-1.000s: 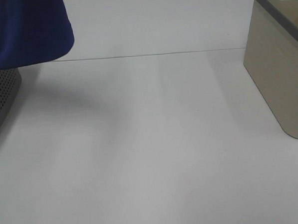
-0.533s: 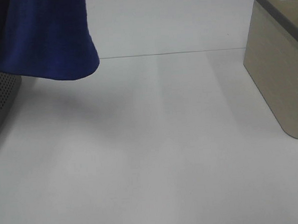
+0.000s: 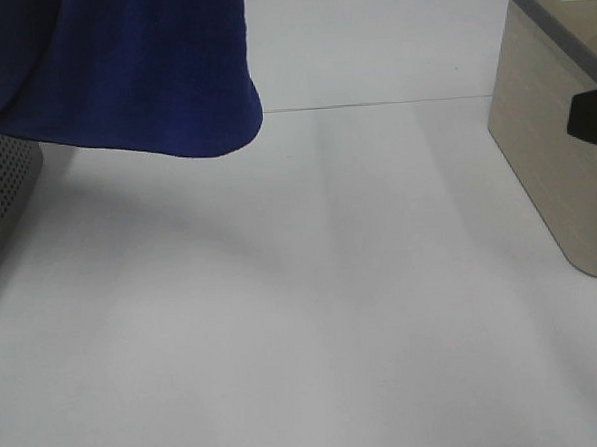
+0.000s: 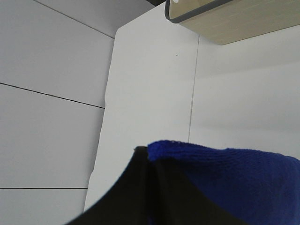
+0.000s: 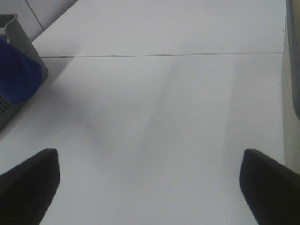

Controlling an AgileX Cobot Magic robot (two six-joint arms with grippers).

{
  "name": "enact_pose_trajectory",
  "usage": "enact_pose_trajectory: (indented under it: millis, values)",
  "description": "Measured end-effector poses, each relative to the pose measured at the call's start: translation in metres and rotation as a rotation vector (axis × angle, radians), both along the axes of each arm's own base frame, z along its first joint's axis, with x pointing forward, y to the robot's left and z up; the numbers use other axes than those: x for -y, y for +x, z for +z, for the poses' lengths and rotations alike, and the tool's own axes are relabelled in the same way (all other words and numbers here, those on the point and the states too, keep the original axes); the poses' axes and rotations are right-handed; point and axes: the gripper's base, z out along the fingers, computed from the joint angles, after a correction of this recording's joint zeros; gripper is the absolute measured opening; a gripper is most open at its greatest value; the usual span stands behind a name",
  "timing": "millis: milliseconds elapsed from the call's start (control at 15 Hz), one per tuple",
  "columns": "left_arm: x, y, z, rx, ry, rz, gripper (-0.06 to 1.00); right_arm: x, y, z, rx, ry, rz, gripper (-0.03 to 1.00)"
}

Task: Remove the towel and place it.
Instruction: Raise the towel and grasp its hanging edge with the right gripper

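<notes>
Exterior high view, items counted: one towel [image 3: 140, 72], two baskets, one white table [image 3: 303, 313]; two grippers appear in the wrist views.

Towel: deep royal blue, plush, with a fine ribbed pile. It hangs in the air at the upper left, its top running out of frame. The lower hem is rounded at the corner and clear of the table. The cloth overlaps the top of the grey perforated basket [image 3: 1, 189] at the left edge; whether they touch cannot be told.

Baskets: the grey one stands far left, and the beige basket [image 3: 550, 140] with a grey rim stands far right. They are well apart, with bare table between them.

Left gripper [image 4: 140, 183]: seen as a black shape, pressed together on a fold of the towel, which drapes beside and over it. It is raised above the table.

Right gripper [image 5: 149, 187]: its two black fingers [image 5: 28, 183] are spread wide and hold nothing. It is angled down at the table, beside the beige basket.
</notes>
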Motion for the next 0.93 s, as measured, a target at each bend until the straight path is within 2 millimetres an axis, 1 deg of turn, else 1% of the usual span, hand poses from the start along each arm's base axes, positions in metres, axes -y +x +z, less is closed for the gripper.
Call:
enact_pose_trajectory:
  millis: [67,133,267,400,467,533,600,867,933]
  values:
    - [0.001,-0.001,0.0,-0.009,-0.009,-0.008,0.0,-0.002,0.011,-0.005,-0.024,0.009,0.011,0.98]
    - [0.003,-0.003,0.0,-0.029,-0.031,-0.028,0.0,-0.008,0.031,-0.016,-0.07,0.034,0.06,0.98]
    - [0.004,-0.004,0.0,-0.041,-0.044,-0.039,0.0,-0.018,0.047,-0.025,-0.062,0.059,0.183,0.98]
    - [0.005,-0.004,0.0,-0.043,-0.047,-0.041,0.0,-0.03,0.059,-0.024,0.013,0.172,0.308,0.98]
    - [0.005,-0.004,0.0,-0.047,-0.051,-0.045,0.0,-0.035,0.065,-0.027,0.048,0.2,0.37,0.98]
    - [0.005,-0.004,0.0,-0.05,-0.053,-0.047,0.0,-0.037,0.069,-0.03,0.064,0.199,0.406,0.98]
    - [0.006,-0.005,0.0,-0.055,-0.059,-0.052,0.0,-0.04,0.076,-0.033,0.08,0.197,0.459,0.98]
    - [0.007,-0.006,0.0,-0.063,-0.069,-0.061,0.0,-0.049,0.117,-0.042,0.056,0.25,0.555,0.98]
    - [0.007,-0.006,0.0,-0.063,-0.07,-0.061,0.0,-0.054,0.125,-0.043,0.063,0.25,0.581,0.98]
